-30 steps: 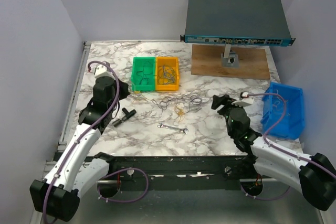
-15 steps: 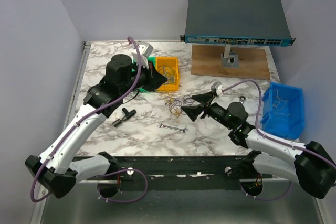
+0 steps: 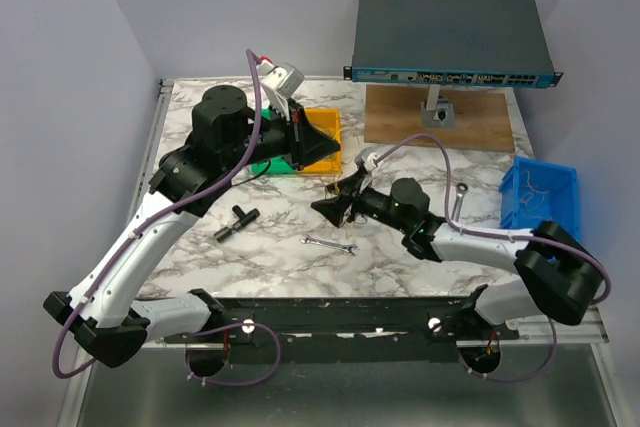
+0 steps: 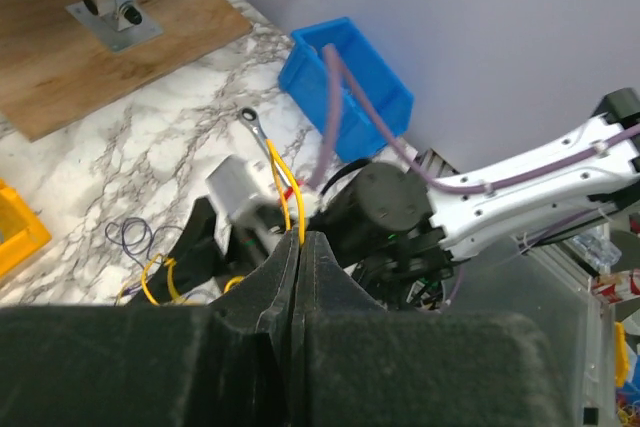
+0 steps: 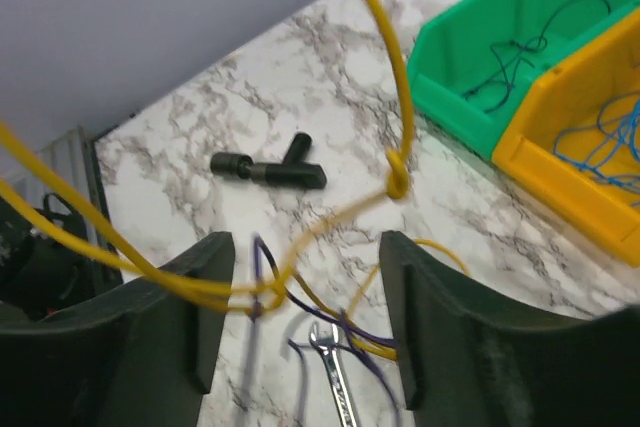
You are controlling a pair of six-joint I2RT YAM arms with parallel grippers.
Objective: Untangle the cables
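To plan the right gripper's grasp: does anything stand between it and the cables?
Nothing visible does. The right gripper is open, and yellow and purple strands of the cables cross directly before it. The wrench lies beyond them.

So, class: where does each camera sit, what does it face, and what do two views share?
Top external: above, behind the bases, facing down at the table; both arms show.
Left wrist: left gripper, shut on the yellow cable, facing the right arm.
Right wrist: open right gripper, facing the green bin.
Shared: both wrist views show the yellow cable.
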